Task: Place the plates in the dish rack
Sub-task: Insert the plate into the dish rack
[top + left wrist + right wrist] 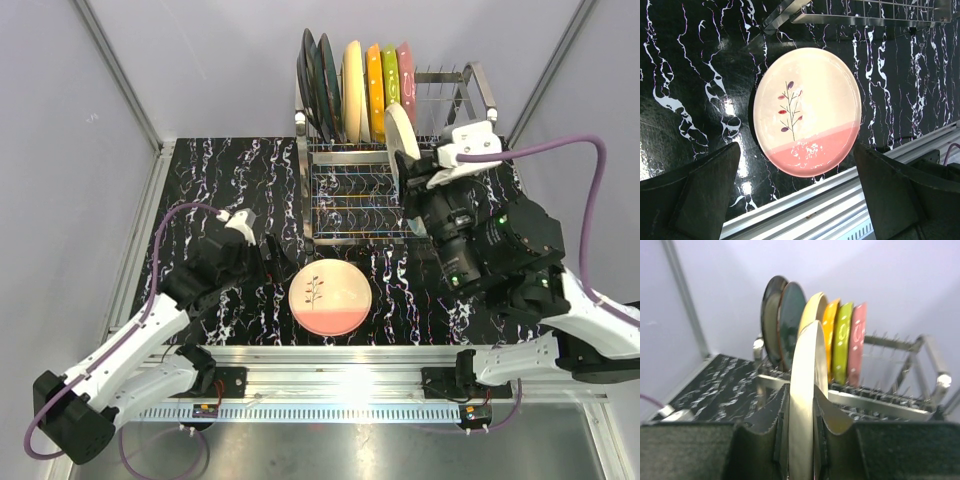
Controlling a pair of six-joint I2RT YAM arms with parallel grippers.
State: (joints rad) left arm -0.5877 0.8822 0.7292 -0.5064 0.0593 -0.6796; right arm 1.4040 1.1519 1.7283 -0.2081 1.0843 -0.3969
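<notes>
The chrome dish rack (350, 210) stands at the back of the table. Several plates stand on edge in its top tier: two dark (320, 85), one cream (353, 90), one orange (375, 92), one green (391, 78), one pink (406, 68). My right gripper (415, 165) is shut on a cream plate (807, 385), held upright on edge in front of the rack (880, 401). A cream-and-pink plate with a sprig (330, 297) lies flat on the table near the front edge. My left gripper (797, 200) is open just left of that plate (807, 110), holding nothing.
The table top is black marble-patterned (220, 190), with an aluminium rail (330, 355) along its near edge. Grey walls and metal posts (115, 70) close in the back and sides. The rack's right-hand slots (450, 90) hold no plates.
</notes>
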